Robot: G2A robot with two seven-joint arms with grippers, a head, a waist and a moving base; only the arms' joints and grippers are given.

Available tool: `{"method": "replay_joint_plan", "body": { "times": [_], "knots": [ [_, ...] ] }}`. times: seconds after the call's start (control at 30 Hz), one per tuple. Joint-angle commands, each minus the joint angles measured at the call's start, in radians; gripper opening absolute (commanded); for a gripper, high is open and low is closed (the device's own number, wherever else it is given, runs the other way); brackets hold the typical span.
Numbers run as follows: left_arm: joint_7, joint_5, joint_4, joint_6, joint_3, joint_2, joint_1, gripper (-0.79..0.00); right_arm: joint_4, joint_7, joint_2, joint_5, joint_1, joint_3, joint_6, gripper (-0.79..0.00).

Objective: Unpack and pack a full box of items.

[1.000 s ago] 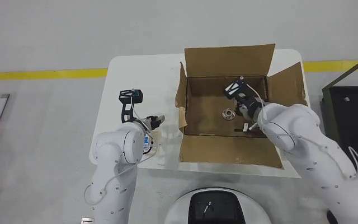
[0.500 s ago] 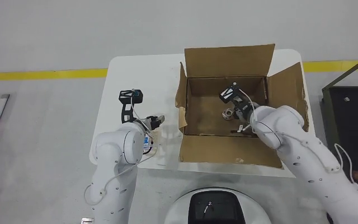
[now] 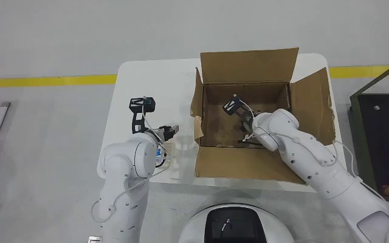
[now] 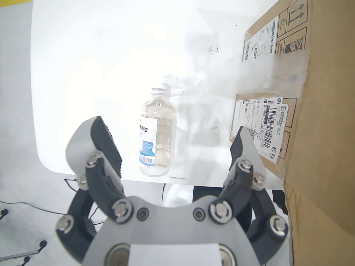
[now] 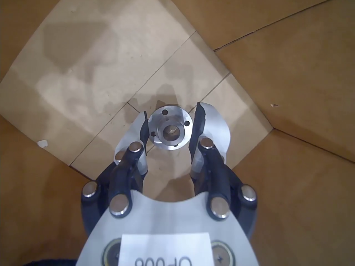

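Right gripper (image 5: 172, 121) down in the box (image 5: 277, 15), fingers (image 5: 198, 124) apart astride the flange (image 5: 169, 132), perhaps touching; left gripper (image 4: 169, 128), fingers (image 4: 106, 142) open.

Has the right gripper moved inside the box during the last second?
Yes. In the top view the right gripper has shifted from near the box's right wall toward its middle, over the metal flange.

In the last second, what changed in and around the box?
The right tool moved across inside the box toward the left arm's side and now brackets the metal flange; whether it grips yet is unclear. The left tool, the bottle on the table and the box stayed put.
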Motion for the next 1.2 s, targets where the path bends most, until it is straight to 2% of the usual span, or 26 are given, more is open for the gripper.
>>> {"method": "replay_joint_plan", "body": {
  "times": [0.0, 0.63, 1.0, 1.17],
  "knots": [
    [0.000, 0.000, 0.000, 0.000, 0.000, 0.000, 0.000, 0.000, 0.010, 0.004, -0.004, -0.002, 0.005, -0.003, 0.005, -0.419],
    [0.000, 0.000, 0.000, 0.000, 0.000, 0.000, 0.000, 0.000, 0.112, 0.002, -0.042, -0.008, 0.036, -0.024, 0.016, -0.422],
    [0.000, 0.000, 0.000, 0.000, 0.000, 0.000, 0.000, 0.000, 0.123, 0.005, -0.054, -0.024, 0.035, -0.016, 0.015, -0.542],
    [0.000, 0.000, 0.000, 0.000, 0.000, 0.000, 0.000, 0.000, 0.098, 0.017, -0.053, -0.038, 0.025, 0.002, 0.014, -0.465]
  ]
}}
